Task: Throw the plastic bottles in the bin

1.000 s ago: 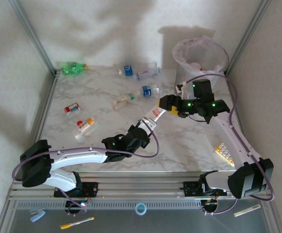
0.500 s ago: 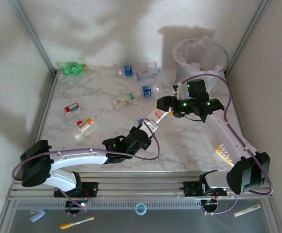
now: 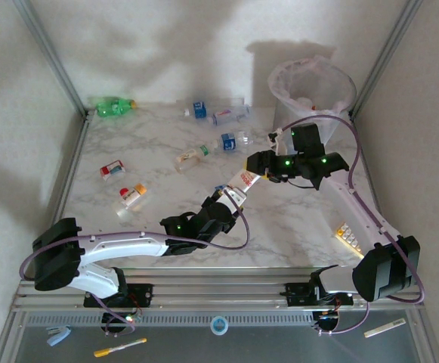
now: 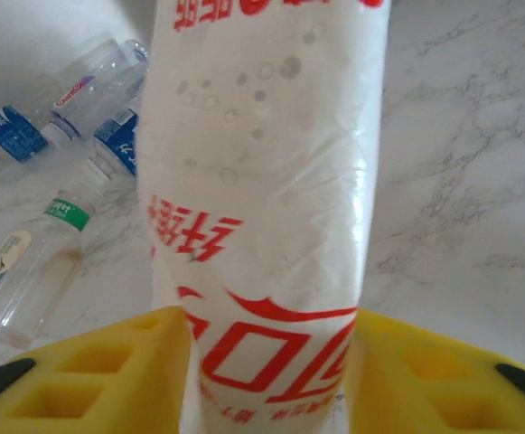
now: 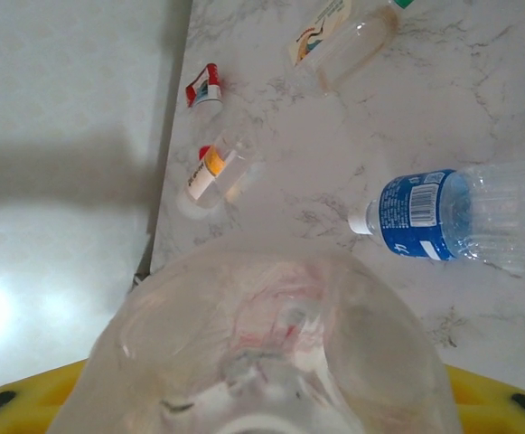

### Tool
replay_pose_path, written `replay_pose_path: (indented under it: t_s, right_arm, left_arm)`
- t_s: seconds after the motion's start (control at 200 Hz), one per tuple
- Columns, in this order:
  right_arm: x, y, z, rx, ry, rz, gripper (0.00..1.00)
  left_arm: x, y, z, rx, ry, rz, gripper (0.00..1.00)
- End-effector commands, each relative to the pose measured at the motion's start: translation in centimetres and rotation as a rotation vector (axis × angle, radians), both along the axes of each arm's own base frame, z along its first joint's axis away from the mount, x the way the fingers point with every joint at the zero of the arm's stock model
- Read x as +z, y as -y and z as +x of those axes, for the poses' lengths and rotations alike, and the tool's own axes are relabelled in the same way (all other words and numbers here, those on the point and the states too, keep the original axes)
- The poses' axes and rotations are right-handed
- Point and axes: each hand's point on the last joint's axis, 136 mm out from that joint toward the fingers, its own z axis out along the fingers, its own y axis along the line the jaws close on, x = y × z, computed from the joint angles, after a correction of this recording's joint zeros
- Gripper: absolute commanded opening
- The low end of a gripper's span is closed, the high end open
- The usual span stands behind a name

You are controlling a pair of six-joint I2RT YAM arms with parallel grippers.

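A clear bottle with a white label and red print hangs slanted above the table's middle. My left gripper is opening around its lower part; the yellow fingers are at both sides of the label. My right gripper is at the bottle's upper end, and the bottle's clear end sits between its half-open fingers. The grey bin with its whitish bag stands at the back right. Other bottles lie on the marble: a green one, blue-labelled ones, and small ones.
A beige calculator lies near the right arm's lower link. Metal frame posts stand at the back corners. In the right wrist view a blue-labelled bottle and an orange-labelled one lie below.
The right gripper shifted slightly left at the bottle's upper end. The left gripper and the bottle have barely shifted.
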Motion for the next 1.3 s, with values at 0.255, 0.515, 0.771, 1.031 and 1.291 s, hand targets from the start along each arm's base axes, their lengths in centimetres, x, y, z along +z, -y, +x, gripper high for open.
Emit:
replay_pose_path:
  t_s: [0.255,0.515,0.771,1.031,1.291]
  right_arm:
    - [1.7,0.9,0.8,-0.026,0.091,-0.078,0.41]
    - [7.1,5.2,3.0,-0.183,0.418,-0.281,0.35]
    - [18.1,9.5,4.4,-0.407,0.92,-0.326,0.35]
    - [28.6,13.9,2.9,-0.674,1.321,-0.34,0.33]
    - [32.2,17.9,2.7,-0.887,1.446,-0.401,0.3]
  left_arm:
    - [1.1,-0.8,0.1,0.058,0.016,-0.079,1.0]
    - [2.2,-2.9,-0.7,0.07,-0.012,-0.225,1.0]
    - [2.4,-5.9,-1.4,0.113,-0.038,-0.345,1.0]
    - [1.9,-7.7,-1.8,0.144,-0.056,-0.389,1.0]
    - [1.4,-7.8,-1.8,0.154,-0.062,-0.387,1.0]
